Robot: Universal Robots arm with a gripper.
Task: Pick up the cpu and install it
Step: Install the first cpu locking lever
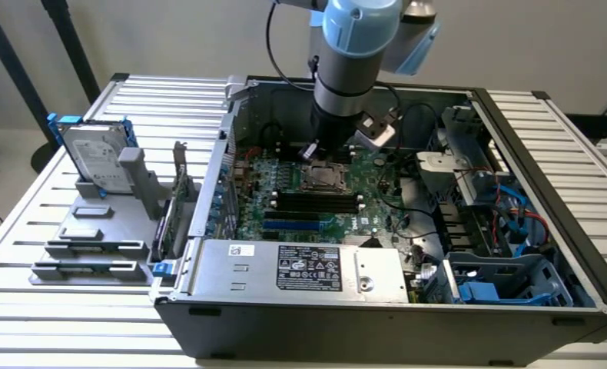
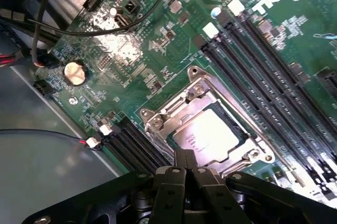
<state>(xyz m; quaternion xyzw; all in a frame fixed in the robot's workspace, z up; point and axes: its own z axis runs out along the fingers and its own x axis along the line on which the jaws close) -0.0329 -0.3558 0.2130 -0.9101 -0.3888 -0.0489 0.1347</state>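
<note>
Over the green motherboard [image 1: 330, 201] inside the open dark-grey computer case [image 1: 386, 307], the arm's black gripper [image 2: 185, 167] hangs with its fingers [image 2: 171, 187] pressed fully together, holding nothing. Just beyond their tips lies the cpu [image 2: 210, 132], a thin square chip with a silver-grey metal top, seated flat within its shiny metal socket frame [image 2: 158, 121]. Black memory slots [image 2: 263, 66] run at the socket's 2 o'clock side in the wrist view.
</note>
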